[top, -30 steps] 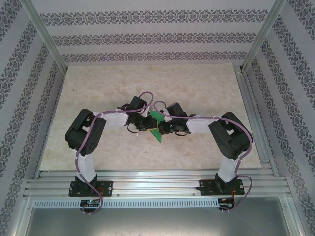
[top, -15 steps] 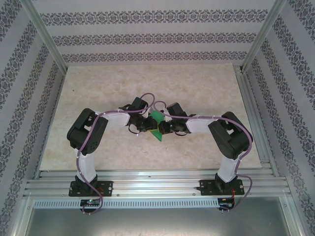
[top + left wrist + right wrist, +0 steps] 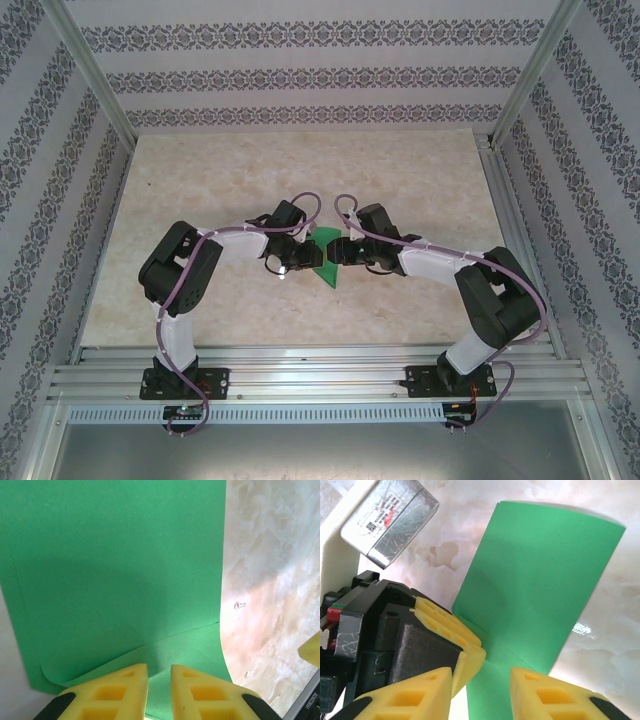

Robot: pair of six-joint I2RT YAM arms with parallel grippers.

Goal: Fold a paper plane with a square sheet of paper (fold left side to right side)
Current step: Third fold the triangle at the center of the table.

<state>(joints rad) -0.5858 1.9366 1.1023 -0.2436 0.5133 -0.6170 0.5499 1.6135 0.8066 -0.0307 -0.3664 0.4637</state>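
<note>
The paper (image 3: 325, 262) is a plain bright green with no marks, darker where shadow falls across it. The table (image 3: 300, 170) is cream with faint beige marbling. The walls (image 3: 300, 75) are white, striped with bands of dark grey floral ornament. The left arm (image 3: 178, 340) and right arm (image 3: 440, 265) have white links and black joints, and purple cables (image 3: 157, 335) run along them. The left gripper (image 3: 159, 667) and right gripper (image 3: 482, 675) have yellow fingers with black behind them. The rails (image 3: 320, 370) at the near edge are silver.
</note>
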